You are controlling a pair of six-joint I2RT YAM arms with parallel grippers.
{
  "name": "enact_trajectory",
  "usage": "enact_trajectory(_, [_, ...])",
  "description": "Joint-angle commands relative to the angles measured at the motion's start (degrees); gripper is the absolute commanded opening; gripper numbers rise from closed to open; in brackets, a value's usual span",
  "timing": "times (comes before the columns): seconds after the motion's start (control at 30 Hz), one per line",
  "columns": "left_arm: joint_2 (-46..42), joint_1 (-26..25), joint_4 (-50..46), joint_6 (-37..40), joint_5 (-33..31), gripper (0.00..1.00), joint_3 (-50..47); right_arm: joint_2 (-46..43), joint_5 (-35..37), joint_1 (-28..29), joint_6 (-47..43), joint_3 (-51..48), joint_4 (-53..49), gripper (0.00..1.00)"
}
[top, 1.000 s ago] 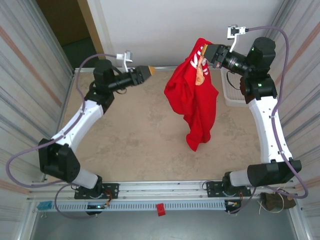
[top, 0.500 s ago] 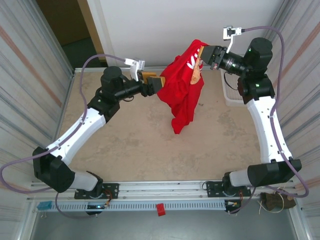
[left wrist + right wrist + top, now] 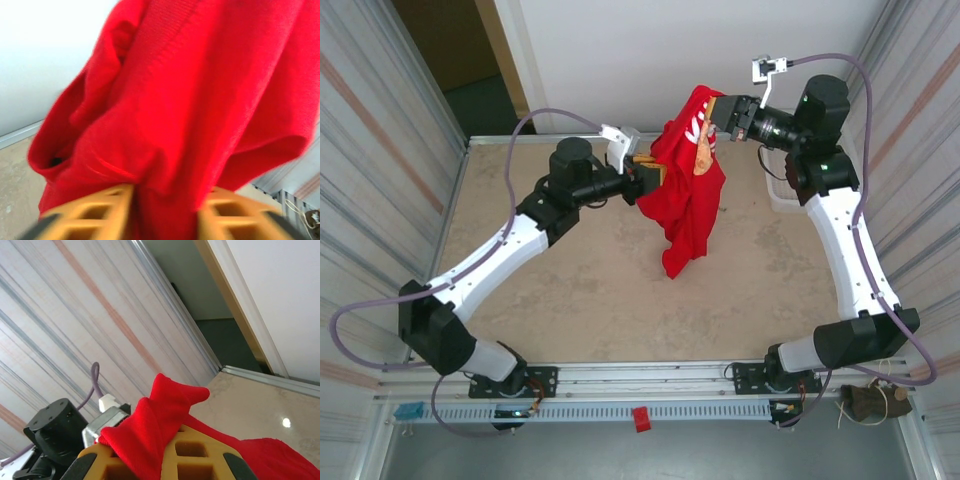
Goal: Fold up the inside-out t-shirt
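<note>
The right gripper (image 3: 719,114), upper centre-right of the top view, is clamped on a bunch of the inside-out t-shirt (image 3: 692,205), which hangs limp below it. The left gripper (image 3: 647,178) has cloth between its fingers, but I cannot tell whether it pinches. One shirt, two grippers. The cloth looks light and floppy, probably best taken at a hem or shoulder seam.

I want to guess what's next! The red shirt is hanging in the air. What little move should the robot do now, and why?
Probably shut the left gripper on the t-shirt. The right gripper pinches it and holds it hanging above the table, and red cloth sits between the left fingers, which look apart. Two grips could spread it flat.
</note>
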Motion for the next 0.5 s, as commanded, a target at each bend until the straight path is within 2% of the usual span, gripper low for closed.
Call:
enact_trajectory(0.0, [0.78, 1.87, -1.19, -0.42, 1.56, 0.0, 4.69, -1.24, 0.47, -1.08, -1.23, -3.22, 2.08, 0.0])
enact_trajectory(0.1, [0.72, 3.83, -2.32, -3.38, 6.54, 0.0, 6.71, 0.58, 0.65, -2.36, 0.72, -6.34, 5.43, 0.0])
enact_trajectory(0.2, [0.32, 5.75, 0.65, -11.21, 13.49, 0.0, 7.19, 5.7, 3.02, -3.87, 1.03, -6.16, 5.13, 0.0])
enact_trajectory(0.23, [0.44, 6.43, 2.81, -14.64, 16.17, 0.0, 7.05, 8.47, 4.71, -4.66, 1.14, -5.11, 3.77, 0.17])
enact_trajectory(0.27, [0.58, 6.92, 4.3, -18.42, 17.76, 0.0, 6.93, 10.82, 7.06, -5.19, 0.78, -3.7, 0.61, 0.43])
enact_trajectory(0.3, [0.86, 7.45, 5.63, -22.28, 19.32, 0.0, 6.68, 13.31, 8.6, -5.82, -0.64, -1.73, -3.53, 0.58])
enact_trajectory(0.37, [1.33, 8.05, 6.94, -28.07, 21.41, 0.0, 6.21, 14.33, 11.51, -6.27, -3.06, -1.25, -9.06, 0.64])
enact_trajectory(0.47, [1.01, 8.37, 9.04, -33.33, 21.5, 0.0, 3.8, 6.78, 14.06, -6.2, -3.69, -9.41, -9.08, 0.68])
